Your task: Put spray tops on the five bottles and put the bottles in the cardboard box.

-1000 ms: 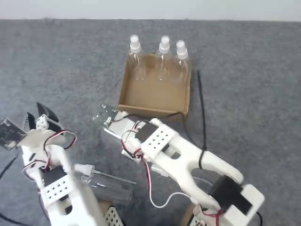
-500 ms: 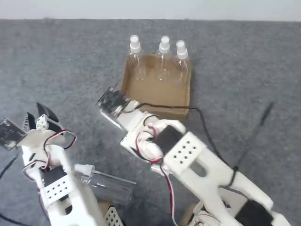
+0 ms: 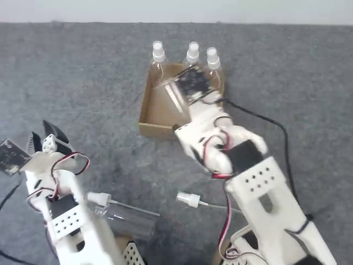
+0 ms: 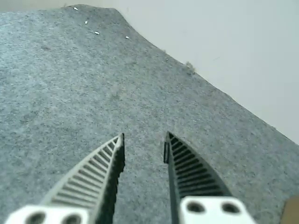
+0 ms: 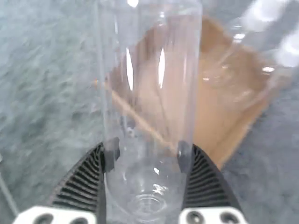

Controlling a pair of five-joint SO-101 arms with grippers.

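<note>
1. Swinging up from the near wall of the cardboard box (image 3: 156,131), the right arm has carried its bottle over the box interior toward 12 o'clock in the last second. The left arm has not stirred.
2. At 8 o'clock in the high view, the left gripper (image 3: 47,132) hangs over bare grey carpet (image 3: 83,72). Its jaws are partly apart with nothing between them.
3. At 7 o'clock, just beside the left arm's base, a lying bottle (image 3: 129,216) rests on its side. Its spray top lies loose beside it and points toward 9 o'clock, so it is not ready for boxing.
4. At 6 o'clock a loose spray top (image 3: 188,198) lies on the carpet. Its thin dip tube trails toward 3 o'clock, close to the right arm.
5. At 12 o'clock the right gripper (image 5: 147,148) is clamped on the body of a clear held bottle (image 5: 149,70), which is tilted above the box. Whether its neck carries a top cannot be told.
6. Three capped bottles (image 3: 192,53) stand along the box's 12 o'clock wall, so the free floor is toward its 6 and 9 o'clock sides.
   - The bottle should probably be brought upright and lowered into that free floor, apart from the standing row.
   - The jaws are best released only once the base rests on the cardboard, then lifted straight up.
   - Empty plastic this light is likely to topple at a nudge and could knock its neighbours.
   - If the neck proves bare, a loose top belongs on it first.
</note>
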